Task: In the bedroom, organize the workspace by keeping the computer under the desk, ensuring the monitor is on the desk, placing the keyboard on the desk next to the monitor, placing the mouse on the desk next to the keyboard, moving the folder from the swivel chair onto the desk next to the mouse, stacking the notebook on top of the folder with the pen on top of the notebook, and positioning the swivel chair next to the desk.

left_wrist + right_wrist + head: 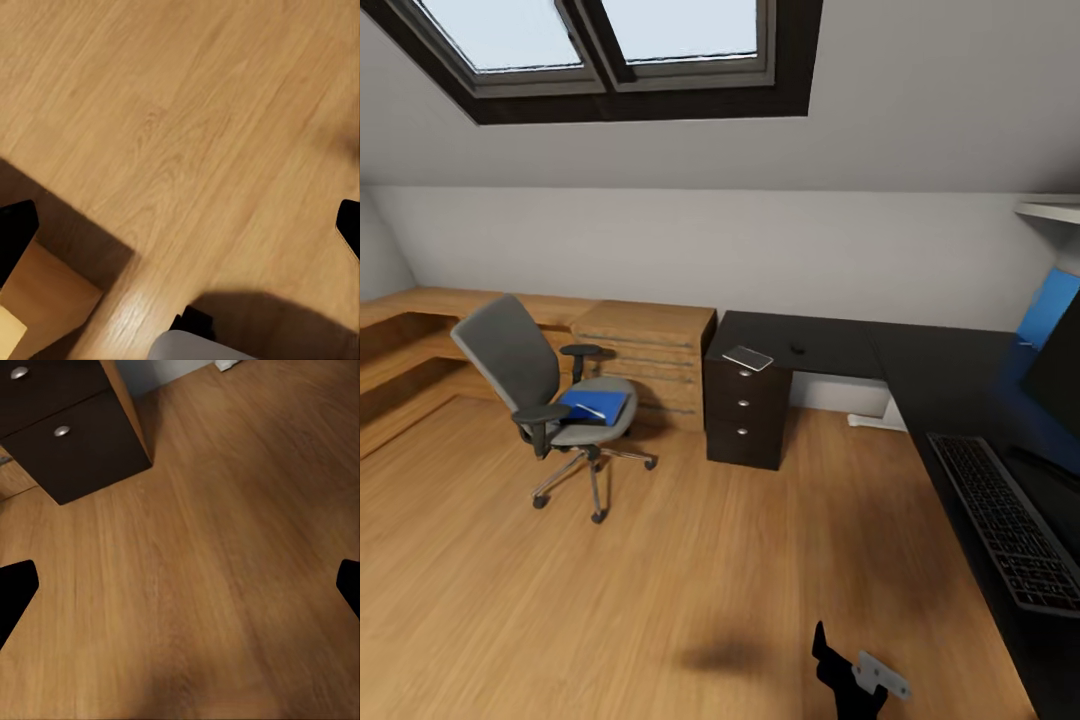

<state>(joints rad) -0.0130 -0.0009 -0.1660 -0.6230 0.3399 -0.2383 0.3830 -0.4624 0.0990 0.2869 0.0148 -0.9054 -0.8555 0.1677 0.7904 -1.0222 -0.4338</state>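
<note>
Head view: the blue folder [598,405] lies on the swivel chair [540,385] at far left; notebook [748,357] and mouse [798,348] on the black worktop [840,345]. Both wrist views show each gripper spread wide, empty, over floor [225,585], well apart from them.

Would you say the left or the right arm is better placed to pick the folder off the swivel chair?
Probably left: the folder lies on the swivel chair at the head view's left, that arm's side. Both grippers are open over bare floor, far from it.
</note>
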